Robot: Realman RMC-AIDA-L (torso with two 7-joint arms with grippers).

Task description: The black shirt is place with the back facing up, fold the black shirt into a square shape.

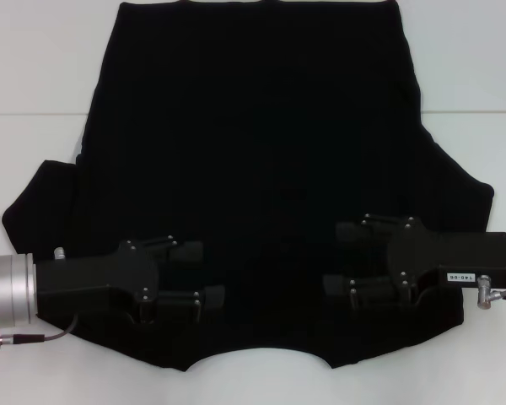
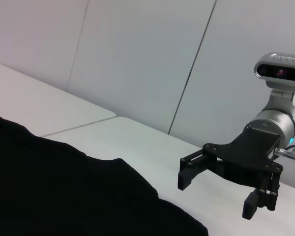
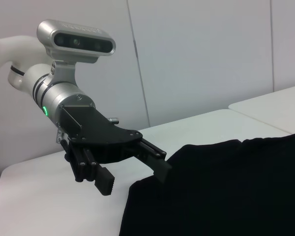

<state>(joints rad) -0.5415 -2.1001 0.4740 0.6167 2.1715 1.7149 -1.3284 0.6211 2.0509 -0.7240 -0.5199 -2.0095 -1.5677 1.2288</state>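
Hovering over one black shirt (image 1: 253, 169) spread flat on a white table (image 1: 34, 59), two grippers face each other.

Left gripper (image 1: 204, 274) reaches inward from the left edge, right gripper (image 1: 344, 257) from the right, both level above the shirt's near part by the collar, fingers spread apart and holding nothing. Bare table lies open along both sides; the shirt's far hem meets the top edge.

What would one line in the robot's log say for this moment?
black shirt: flat on white table, unfolded | left gripper: open, above collar end | right gripper: open, above collar end | holding: nothing
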